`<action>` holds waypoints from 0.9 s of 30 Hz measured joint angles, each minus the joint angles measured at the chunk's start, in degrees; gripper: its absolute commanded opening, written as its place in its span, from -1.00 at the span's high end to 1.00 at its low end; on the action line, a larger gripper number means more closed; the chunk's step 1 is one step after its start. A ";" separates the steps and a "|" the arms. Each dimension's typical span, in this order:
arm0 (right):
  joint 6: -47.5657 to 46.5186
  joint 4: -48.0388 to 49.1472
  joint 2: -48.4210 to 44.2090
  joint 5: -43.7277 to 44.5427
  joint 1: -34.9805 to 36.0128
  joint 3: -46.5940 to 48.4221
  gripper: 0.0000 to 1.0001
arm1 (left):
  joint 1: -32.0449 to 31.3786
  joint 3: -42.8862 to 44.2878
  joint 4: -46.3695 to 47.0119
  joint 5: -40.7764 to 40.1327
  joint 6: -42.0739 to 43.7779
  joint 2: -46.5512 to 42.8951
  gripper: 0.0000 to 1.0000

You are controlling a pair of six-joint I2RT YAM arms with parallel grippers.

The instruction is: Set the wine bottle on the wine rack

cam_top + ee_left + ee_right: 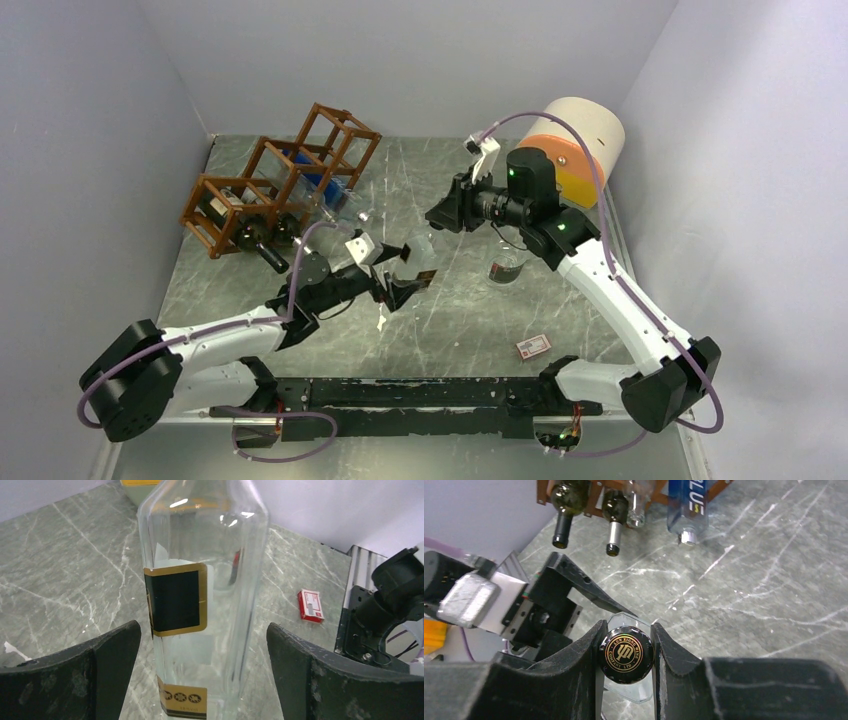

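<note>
- Right wrist view: right gripper [627, 630] clamped on the black cap of the wine bottle [626, 655].
- Left gripper [202, 626] has its jaws wide apart on either side of the clear bottle body, with a gap on each side.
- Wine rack [275, 185] sits back-left on the table [470, 320] and holds other bottles [255, 235].
- Wine bottle is mid-table, well apart from the rack.

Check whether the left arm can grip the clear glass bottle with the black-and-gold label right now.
Probably yes: the left gripper stands open on either side of the clear glass bottle, with nothing between its fingers and the glass, while the right gripper pinches the bottle's black cap.
</note>
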 measured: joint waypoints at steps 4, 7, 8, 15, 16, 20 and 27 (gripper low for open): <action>0.35 1.99 0.07 -2.71 0.00 0.00 1.00 | 0.00 1.57 -2.29 -1.38 0.52 1.84 -0.98; 0.55 2.95 0.04 -4.55 0.00 0.00 1.00 | 0.00 2.14 -3.13 -1.44 0.74 2.86 -0.98; 0.59 3.21 0.00 -5.05 0.00 0.00 1.00 | 0.00 2.14 -3.39 -1.40 0.87 3.02 -0.94; 0.68 4.44 -1.81 -7.58 0.00 0.00 1.00 | 0.00 2.19 -3.91 1.77 2.32 2.29 -0.71; 0.74 4.66 -2.16 -7.78 0.00 0.00 1.00 | 0.00 2.19 -3.96 2.21 2.56 2.05 -0.66; 1.55 5.84 -3.93 -8.41 0.00 -0.02 1.00 | 0.00 2.19 -4.24 4.55 3.98 0.81 -0.07; 2.58 5.66 -5.53 -7.96 -0.11 -0.39 -0.20 | -0.04 3.58 -7.45 5.11 7.13 -0.63 0.86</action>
